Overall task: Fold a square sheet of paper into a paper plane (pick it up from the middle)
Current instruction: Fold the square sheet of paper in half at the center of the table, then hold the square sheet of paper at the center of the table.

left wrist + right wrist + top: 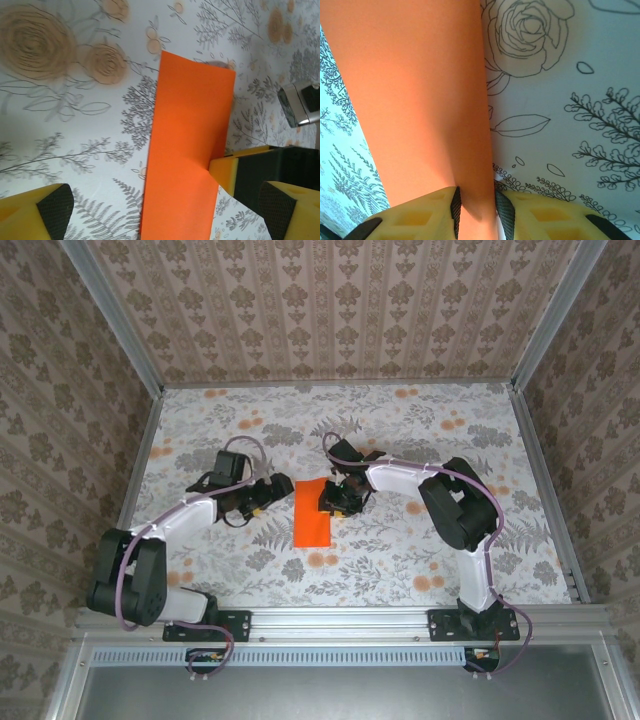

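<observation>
The square sheet of paper [312,512] is bright orange and lies on the floral table as a narrow upright rectangle, not shaped as a paper plane. My right gripper [335,502] stands at its right long edge. In the right wrist view the sheet [420,100] rises as a ridge between the black pads, and the right gripper [476,210] is only part shut around it. My left gripper [262,502] sits just left of the sheet with its jaws wide open. In the left wrist view the sheet [192,140] runs between the spread fingers of the left gripper [165,212], and the right gripper's yellow finger [227,170] touches the sheet's right edge.
The floral tablecloth [430,440] is bounded by patterned walls at the left [70,440], back and right. An aluminium rail [340,620] with both arm bases runs along the near edge. Open cloth lies behind and in front of the sheet.
</observation>
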You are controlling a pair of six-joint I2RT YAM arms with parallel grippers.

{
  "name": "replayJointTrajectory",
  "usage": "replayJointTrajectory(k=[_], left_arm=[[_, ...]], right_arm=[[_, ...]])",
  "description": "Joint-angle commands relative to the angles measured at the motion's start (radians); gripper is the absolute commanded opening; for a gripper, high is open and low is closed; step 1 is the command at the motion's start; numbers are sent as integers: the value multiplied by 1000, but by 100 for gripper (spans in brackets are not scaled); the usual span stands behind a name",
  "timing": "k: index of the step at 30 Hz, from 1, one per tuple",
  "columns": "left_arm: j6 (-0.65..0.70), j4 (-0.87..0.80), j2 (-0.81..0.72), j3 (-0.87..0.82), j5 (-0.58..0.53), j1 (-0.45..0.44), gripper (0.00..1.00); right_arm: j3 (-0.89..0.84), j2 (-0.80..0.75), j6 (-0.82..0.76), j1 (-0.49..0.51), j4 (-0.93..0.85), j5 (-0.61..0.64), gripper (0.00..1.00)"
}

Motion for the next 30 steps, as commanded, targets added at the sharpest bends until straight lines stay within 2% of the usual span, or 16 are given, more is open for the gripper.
replayJointTrajectory(k=[1,5,14,24,26,30], left_arm=[[11,35,33,25,40,-28,97],[-1,71,64,33,58,-50,94],[-32,100,121,45,59,-74,71],[-41,112,188,71,66,-102,55],[-44,116,204,77,70,-136,53],[-45,128,231,88,83,-148,47]], right_arm=[[-58,108,-25,-31,-185,271,33],[-55,110,-35,-31,-184,268,33],[-55,122,-14,-33,-190,282,33],[-57,137,-1,-41,-191,281,33],[-60,140,3,-42,-192,282,33],[-58,142,7,-44,-191,280,34]])
